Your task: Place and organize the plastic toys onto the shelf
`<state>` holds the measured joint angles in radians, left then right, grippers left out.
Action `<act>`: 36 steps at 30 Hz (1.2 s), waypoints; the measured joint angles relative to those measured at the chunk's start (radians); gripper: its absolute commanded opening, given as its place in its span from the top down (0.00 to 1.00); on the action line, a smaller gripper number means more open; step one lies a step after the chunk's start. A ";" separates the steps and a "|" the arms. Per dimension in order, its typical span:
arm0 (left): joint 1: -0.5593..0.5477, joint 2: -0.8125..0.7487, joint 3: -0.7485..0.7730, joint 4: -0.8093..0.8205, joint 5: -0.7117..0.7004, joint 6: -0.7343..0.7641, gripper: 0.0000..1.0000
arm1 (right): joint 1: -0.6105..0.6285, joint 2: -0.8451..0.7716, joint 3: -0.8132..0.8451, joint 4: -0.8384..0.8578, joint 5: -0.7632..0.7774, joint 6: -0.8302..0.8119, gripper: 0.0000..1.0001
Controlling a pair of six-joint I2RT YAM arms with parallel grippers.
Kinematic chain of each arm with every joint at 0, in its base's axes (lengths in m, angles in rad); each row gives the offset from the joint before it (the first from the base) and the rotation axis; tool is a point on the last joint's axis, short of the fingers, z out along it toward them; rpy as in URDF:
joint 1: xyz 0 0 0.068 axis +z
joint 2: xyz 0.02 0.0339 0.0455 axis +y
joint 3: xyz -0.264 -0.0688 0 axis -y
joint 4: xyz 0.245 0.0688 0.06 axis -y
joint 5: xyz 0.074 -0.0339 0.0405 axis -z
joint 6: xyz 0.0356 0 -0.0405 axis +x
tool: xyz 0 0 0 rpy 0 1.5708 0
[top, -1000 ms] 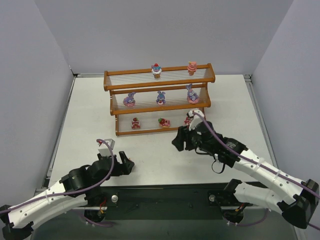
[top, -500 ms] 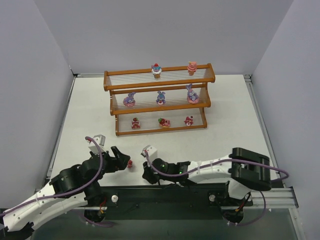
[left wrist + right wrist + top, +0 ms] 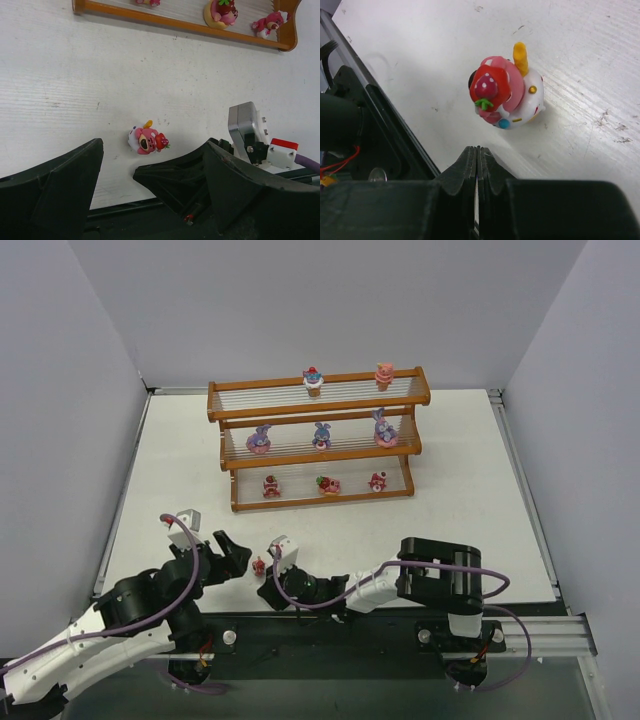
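The small pink-and-white plastic figurine looks glossy; the white counter is matt, finely grained, scuffed; the orange-brown wooden shelf frame seems smooth.

The three-tier orange-brown shelf with pale rod tiers stood upright and carried eight toys: two cupcakes on top, three purple bunnies in the middle and three red-pink cakes below, while a ninth, pink-and-white strawberry figurine sat on the table, well apart from the shelf.
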<state>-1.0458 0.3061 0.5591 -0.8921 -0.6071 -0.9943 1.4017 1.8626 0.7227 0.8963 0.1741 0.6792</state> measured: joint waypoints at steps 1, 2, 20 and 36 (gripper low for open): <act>0.000 -0.003 0.002 -0.002 -0.003 0.000 0.09 | 0.000 0.014 0.002 0.013 0.007 0.002 1.00; 0.000 -0.005 0.003 -0.005 -0.006 -0.001 0.09 | 0.000 0.027 0.003 0.023 0.015 0.006 1.00; 0.000 -0.005 0.006 -0.009 -0.013 -0.008 0.09 | -0.051 0.050 -0.003 0.074 0.077 0.051 1.00; 0.000 0.116 -0.063 0.097 0.046 0.038 0.08 | -0.074 0.018 -0.055 0.074 0.081 0.085 0.92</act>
<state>-1.0458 0.4221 0.4961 -0.7952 -0.5613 -0.9562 1.3273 1.8805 0.6682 0.9707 0.2554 0.7639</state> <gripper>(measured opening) 0.915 0.024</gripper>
